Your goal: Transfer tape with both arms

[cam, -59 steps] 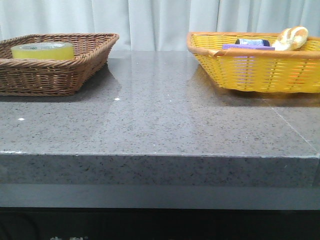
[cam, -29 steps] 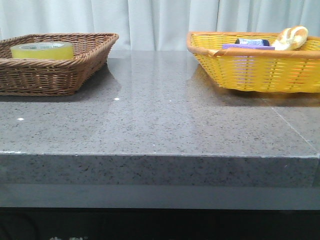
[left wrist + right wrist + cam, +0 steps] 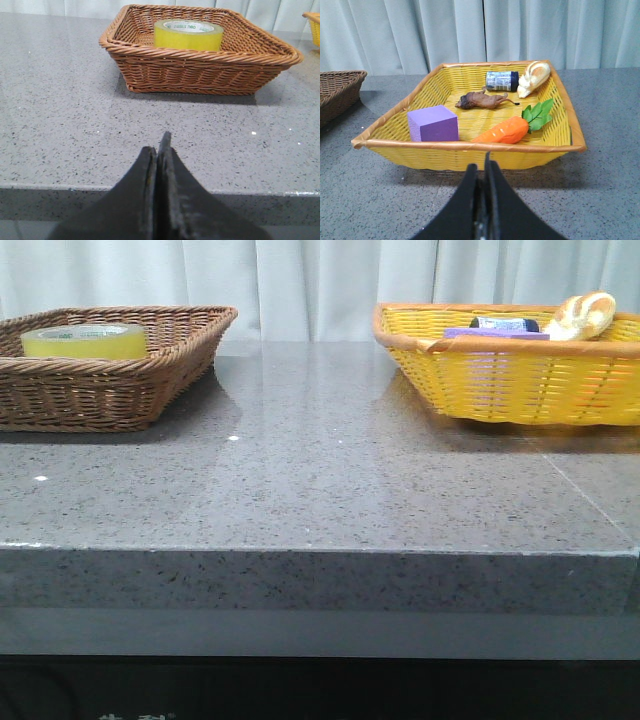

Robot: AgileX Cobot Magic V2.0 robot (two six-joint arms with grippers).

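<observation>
The tape (image 3: 84, 341) (image 3: 188, 34), a wide yellow roll with a white core and green lettering, lies flat in the brown wicker basket (image 3: 150, 380) (image 3: 200, 75) at the table's far left. My left gripper (image 3: 157, 145) is shut and empty, hanging near the table's front edge, well short of that basket. My right gripper (image 3: 481, 167) is also shut and empty, just in front of the yellow basket (image 3: 470, 146) (image 3: 500, 380). Neither gripper shows in the front view.
The yellow basket holds a purple block (image 3: 433, 124), a toy carrot (image 3: 512, 126), a brown toy animal (image 3: 482, 100), a small blue can (image 3: 501, 80) and a bread-like bun (image 3: 534, 77) (image 3: 585, 315). Grey stone tabletop (image 3: 320, 470) lies between the baskets; white curtains hang behind.
</observation>
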